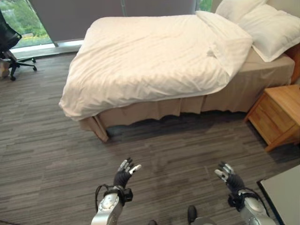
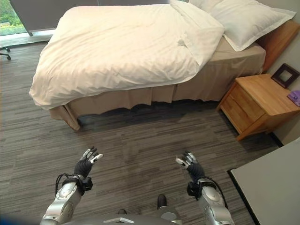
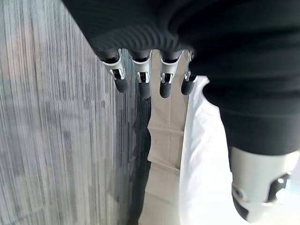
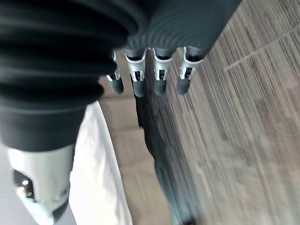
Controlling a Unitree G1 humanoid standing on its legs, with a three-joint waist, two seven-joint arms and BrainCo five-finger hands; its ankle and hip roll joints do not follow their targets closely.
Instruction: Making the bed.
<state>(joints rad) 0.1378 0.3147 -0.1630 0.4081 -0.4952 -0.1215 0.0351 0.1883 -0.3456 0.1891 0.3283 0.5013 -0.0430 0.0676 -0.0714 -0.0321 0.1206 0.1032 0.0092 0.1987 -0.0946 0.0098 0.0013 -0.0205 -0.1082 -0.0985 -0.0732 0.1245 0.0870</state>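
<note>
A bed [image 1: 154,110] stands ahead of me with a cream duvet [image 1: 145,56] spread over it, its top edge folded back near two white pillows [image 1: 267,28] at the head. The duvet hangs over the foot corner at the left. A beige bed skirt [image 2: 140,98] shows below it. My left hand [image 1: 124,174] is high above the floor, well short of the bed, fingers relaxed and holding nothing. My right hand [image 1: 228,175] is level with it, also open and apart from the bed. In the wrist views the fingers [image 3: 142,84] and the right fingers [image 4: 157,79] point toward the bed side.
A wooden nightstand [image 2: 258,103] stands at the right by the head of the bed, with a dark picture frame [image 2: 285,75] on it. A grey table edge [image 2: 272,187] sits at the lower right. A black office chair [image 1: 11,47] is at the far left by the window.
</note>
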